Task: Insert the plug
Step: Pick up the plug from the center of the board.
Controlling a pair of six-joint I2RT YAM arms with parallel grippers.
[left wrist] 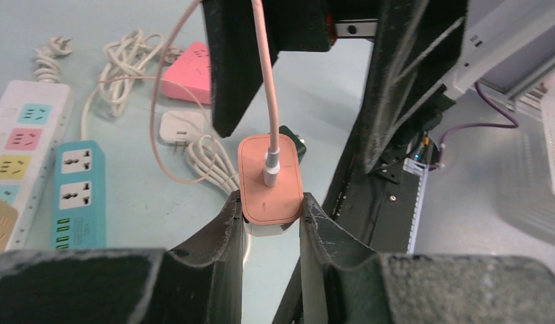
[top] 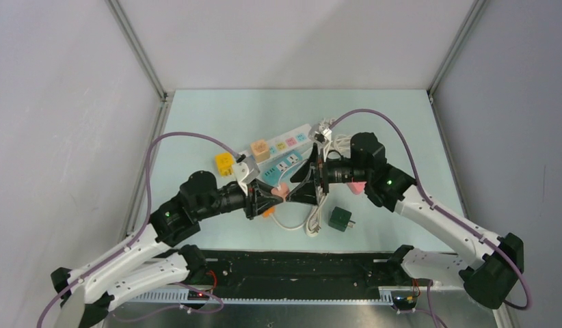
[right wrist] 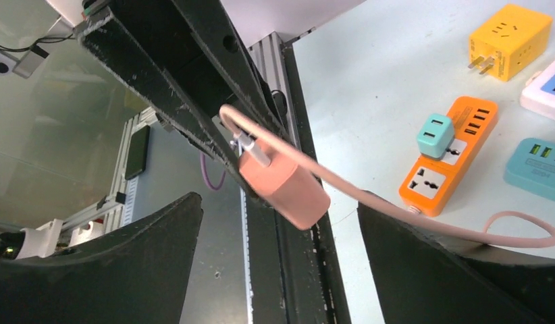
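Note:
A salmon-pink charger block (left wrist: 268, 202) hangs above the table, and my left gripper (left wrist: 270, 206) is shut on its sides. A silver USB plug (left wrist: 272, 169) on a pink cable (left wrist: 265, 74) sits in the block's top face. In the right wrist view the same charger block (right wrist: 288, 185) hangs just beyond my right gripper (right wrist: 278, 202), which stands wide open and touches nothing. The pink cable (right wrist: 410, 216) trails over its right finger. From above, the left gripper (top: 277, 194) and right gripper (top: 297, 190) meet tip to tip at mid-table.
An orange power strip (right wrist: 450, 152) carries a teal adapter (right wrist: 435, 135). Nearby lie a yellow adapter (right wrist: 510, 37), a teal strip (left wrist: 79, 192), a white strip (left wrist: 21, 135), a pink adapter (left wrist: 187, 71), a white charger (left wrist: 180, 127) with coiled cord and a dark green cube (top: 341, 219). A black rail (top: 299, 263) runs along the near edge.

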